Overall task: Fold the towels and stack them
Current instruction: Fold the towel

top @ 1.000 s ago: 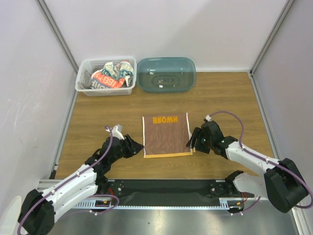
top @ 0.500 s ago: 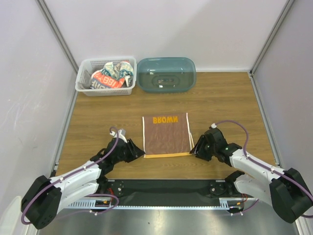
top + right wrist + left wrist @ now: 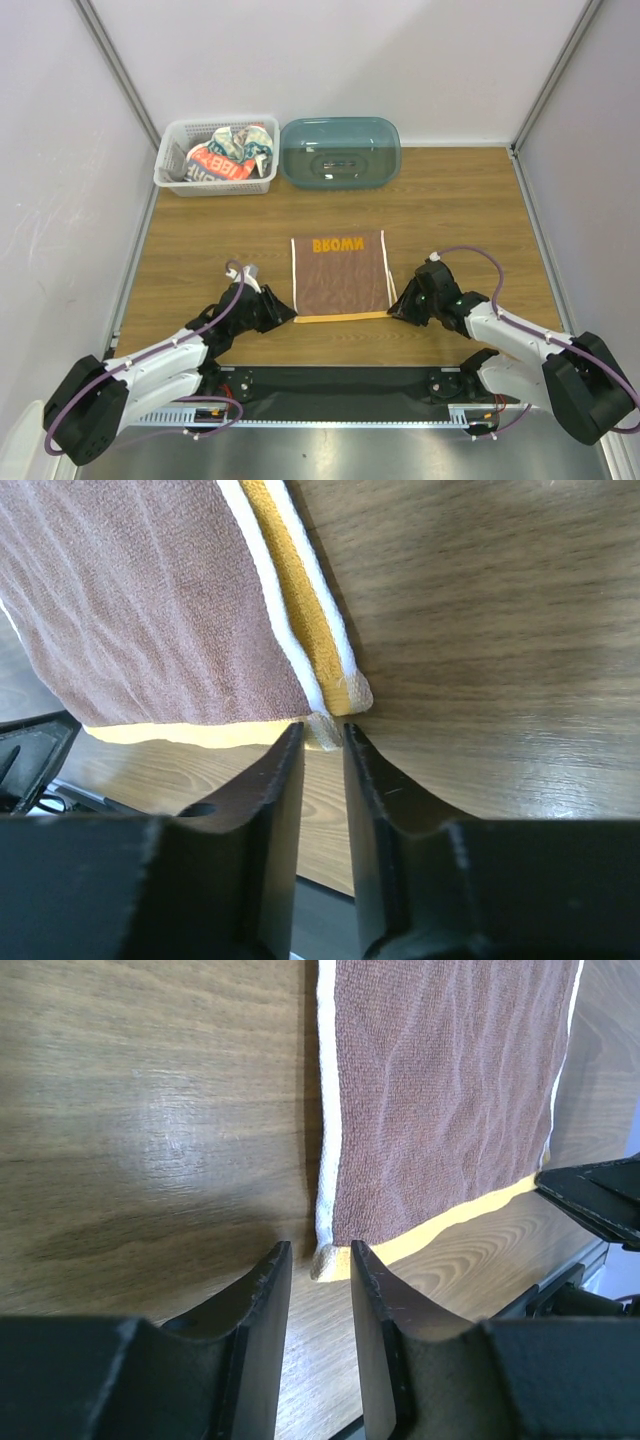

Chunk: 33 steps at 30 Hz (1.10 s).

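Right now my left gripper point(image 3: 320, 1260) is low on the wood with its jaws a narrow slot apart, and the near left corner of the brown towel point(image 3: 440, 1090) sits in the mouth of that slot. My right gripper point(image 3: 323, 735) is set the same way at the near right corner, which fills its slot from side to side. I cannot tell whether either pair of pads actually bites the cloth or only brackets it. The towel lies flat in the middle of the table point(image 3: 450, 200), orange lettering at the far end and orange edge nearest me. At the right corner I see doubled edging, so I judge it has had at least one fold and another is being set up. The rest is untouched: a crumpled heap with the white printed towel point(image 3: 222, 160) sits in the lattice basket point(image 3: 170, 178) at the far left, beside the teal tub point(image 3: 340, 150). No stack exists yet. Within that heap I cannot pick out the grey towel, and the layer count at my left corner is unclear.
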{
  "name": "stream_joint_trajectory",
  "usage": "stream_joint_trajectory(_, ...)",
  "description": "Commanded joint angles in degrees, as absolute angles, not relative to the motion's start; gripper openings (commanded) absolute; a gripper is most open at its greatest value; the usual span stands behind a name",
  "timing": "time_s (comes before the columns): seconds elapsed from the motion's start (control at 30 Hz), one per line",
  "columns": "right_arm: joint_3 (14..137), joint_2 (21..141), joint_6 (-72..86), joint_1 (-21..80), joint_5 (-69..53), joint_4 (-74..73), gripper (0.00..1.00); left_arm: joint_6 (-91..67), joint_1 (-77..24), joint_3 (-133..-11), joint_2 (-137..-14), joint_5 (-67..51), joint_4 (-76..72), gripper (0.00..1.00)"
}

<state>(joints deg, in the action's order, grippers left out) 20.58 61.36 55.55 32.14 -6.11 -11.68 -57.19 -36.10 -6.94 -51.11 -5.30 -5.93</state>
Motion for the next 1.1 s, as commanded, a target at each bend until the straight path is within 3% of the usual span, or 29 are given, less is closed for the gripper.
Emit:
stream_joint_trajectory(0.0,20.4,61.7,56.5,32.5,-6.1,-9.5,0.24,-58.5,-36.7,-5.7,-51.5,-6.8,-7.9,0.35)
stream_joint_trajectory(0.6,20.7,61.9,56.5,32.5,-6.1,-9.4,0.15,-59.4,-37.2,-4.9,-53.3,-7.1,-9.1,0.37)
stream_joint_trajectory(0.7,20.7,61.8,56.5,32.5,-6.1,-9.7,0.11,-59.5,-37.2,-5.0,-53.2,-7.0,-9.0,0.26)
stream_joint_trajectory(0.83,20.9,61.3,56.3,32.6,-6.1,-9.9,0.03,-59.5,-37.2,-5.0,-53.0,-6.5,-9.1,0.00)
stream_joint_trajectory(1.07,22.1,59.3,56.2,32.5,-5.6,-12.4,0.00,-59.0,-37.4,-4.9,-49.7,-5.5,-9.0,0.00)
